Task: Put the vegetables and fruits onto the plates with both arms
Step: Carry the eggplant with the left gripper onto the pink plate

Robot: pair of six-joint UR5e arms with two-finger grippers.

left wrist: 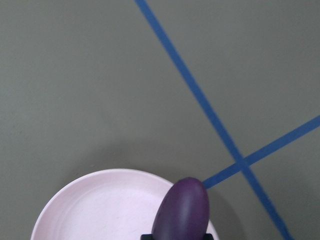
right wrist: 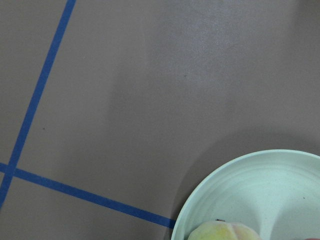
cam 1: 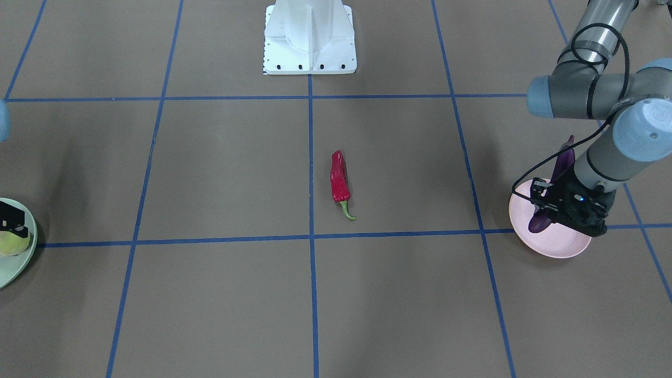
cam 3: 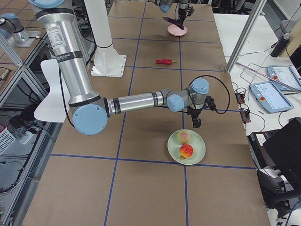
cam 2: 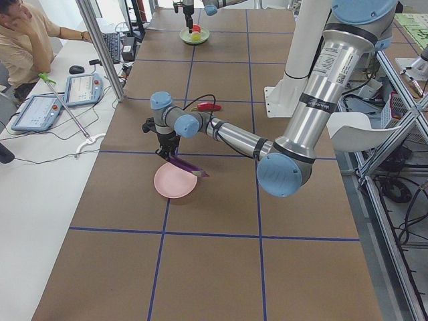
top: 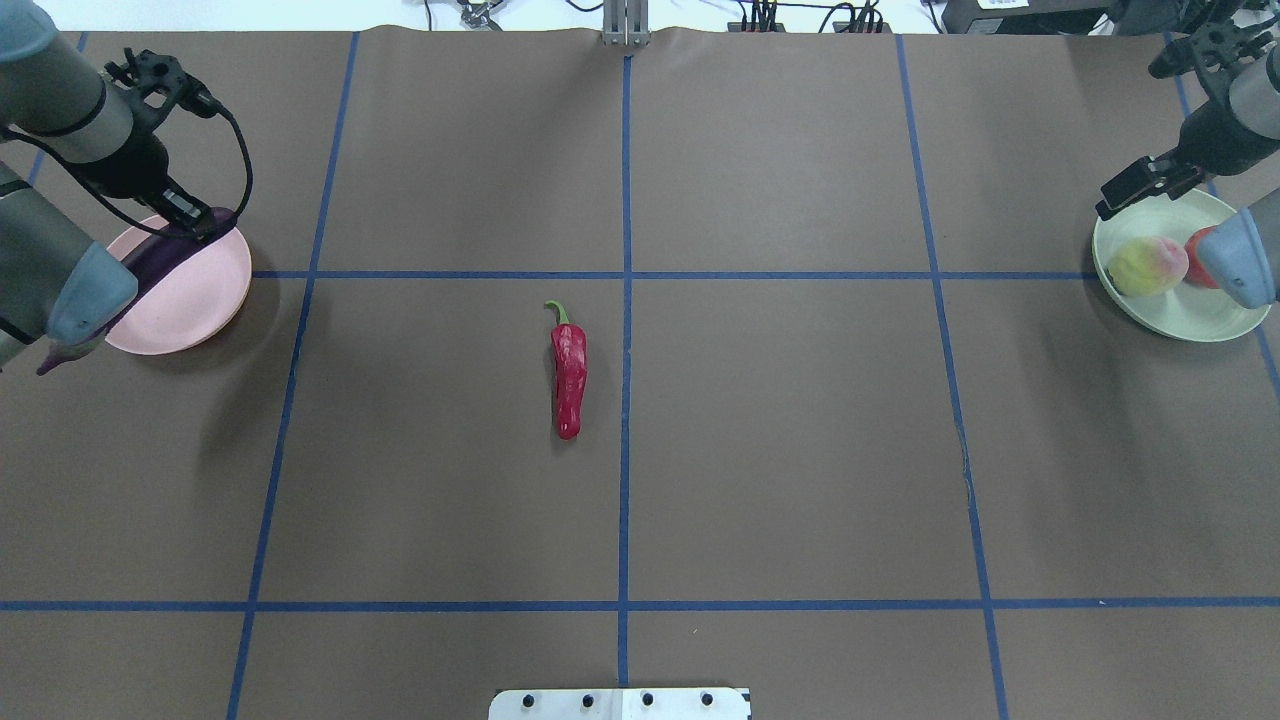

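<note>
My left gripper (top: pixel 178 218) is opening around the long purple eggplant (cam 1: pixel 557 170), which is tilted over the pale pink plate (top: pixel 190 300). The eggplant's rounded end (left wrist: pixel 182 212) shows over the plate (left wrist: pixel 100 210) in the left wrist view. The red chili pepper (top: pixel 570 375) lies alone at the table's middle. The peach (top: pixel 1145 265) and the red-orange fruit (cam 3: pixel 186 150) sit on the mint green plate (top: pixel 1200 310). My right gripper (top: pixel 1145 188) hovers over that plate's far rim, empty; I cannot tell whether it is open or shut.
The white base block (cam 1: pixel 310 39) stands at the robot's side of the table. Blue tape lines cross the brown tabletop. An operator (cam 2: pixel 27 33) sits at a side desk with tablets, beyond the table's edge.
</note>
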